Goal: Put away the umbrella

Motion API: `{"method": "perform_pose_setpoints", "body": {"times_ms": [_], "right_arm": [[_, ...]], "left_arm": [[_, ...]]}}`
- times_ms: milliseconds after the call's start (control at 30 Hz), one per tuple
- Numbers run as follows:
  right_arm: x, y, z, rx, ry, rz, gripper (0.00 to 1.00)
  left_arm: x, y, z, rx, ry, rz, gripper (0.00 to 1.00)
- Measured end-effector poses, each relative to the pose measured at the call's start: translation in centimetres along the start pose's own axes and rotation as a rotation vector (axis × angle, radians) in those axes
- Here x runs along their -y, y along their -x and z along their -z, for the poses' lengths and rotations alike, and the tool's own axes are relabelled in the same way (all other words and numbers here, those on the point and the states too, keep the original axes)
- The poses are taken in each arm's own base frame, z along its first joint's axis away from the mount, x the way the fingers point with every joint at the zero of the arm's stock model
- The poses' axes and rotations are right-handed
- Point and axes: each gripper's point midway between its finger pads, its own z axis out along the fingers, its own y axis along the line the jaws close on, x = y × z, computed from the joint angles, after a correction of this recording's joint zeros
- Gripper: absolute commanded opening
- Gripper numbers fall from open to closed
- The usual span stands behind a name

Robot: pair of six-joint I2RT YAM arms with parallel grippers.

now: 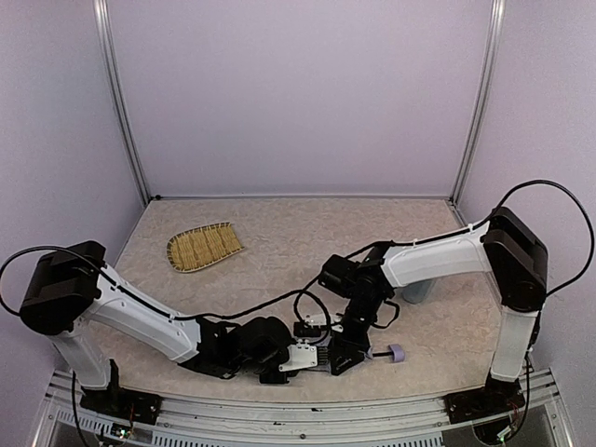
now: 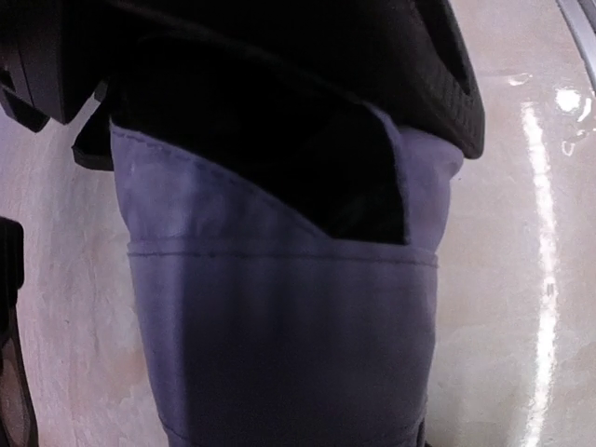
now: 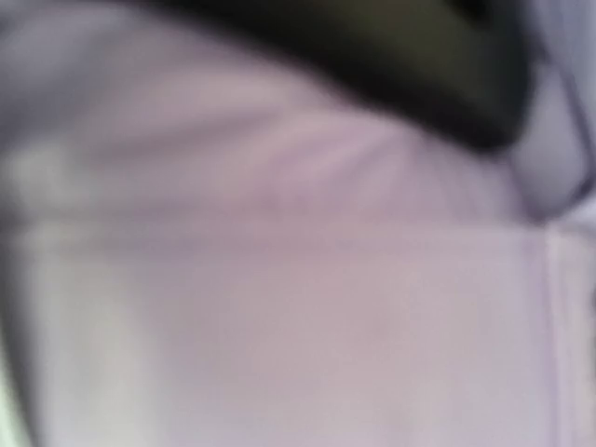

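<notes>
The umbrella [image 2: 279, 326] fills ctr of frame, running from top down to bottom edge. Canopy fabric is lilac-blue w/ a horiz. stitched seam [image 2: 279, 251] at approx. mid-height. Black underside shows in a fold above the seam. The left gripper [image 2: 251, 74] has black fingers [image 2: 452, 84] at top L and top R, bearing on the fabric from both sides. The table [image 2: 503, 307], pale and marbled, is visible either side, w/ a glare streak at R.
</notes>
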Motion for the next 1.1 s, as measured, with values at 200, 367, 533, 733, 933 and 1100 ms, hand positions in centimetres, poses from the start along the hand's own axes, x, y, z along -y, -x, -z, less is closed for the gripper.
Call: {"method": "perform_pose_setpoints", "body": {"times_ms": [200,367,533,733,933,1100], "right_arm": [[1.6,0.1,1.6,0.02,-0.133,-0.02,1.0],[3.0,-0.1,4.0,0.043,-0.26,-0.038,1.0],[4.2,2.3,11.0,0.23,-0.462,-0.018,1.0],[3.3,4.5,21.3,0.551,-0.709,0.039,1.0],[-1.3,5.4,27.2,0.849,-0.773,0.167,0.87],[-3.5,6.6,26.7,0.976,-0.656,0.236,0.8]], "left_arm": [[-1.9,-1.3,-0.1,-0.037,0.097,0.058,0.0],[-3.5,-2.7,0.4,-0.071,0.157,0.123,0.0],[-6.7,-4.1,1.8,-0.123,0.24,0.224,0.0],[-11.7,-2.7,5.2,-0.125,0.37,0.322,0.0],[-17.1,2.0,11.7,0.025,0.485,0.402,0.0],[-20.1,5.3,16.4,0.122,0.55,0.412,0.0]]}}
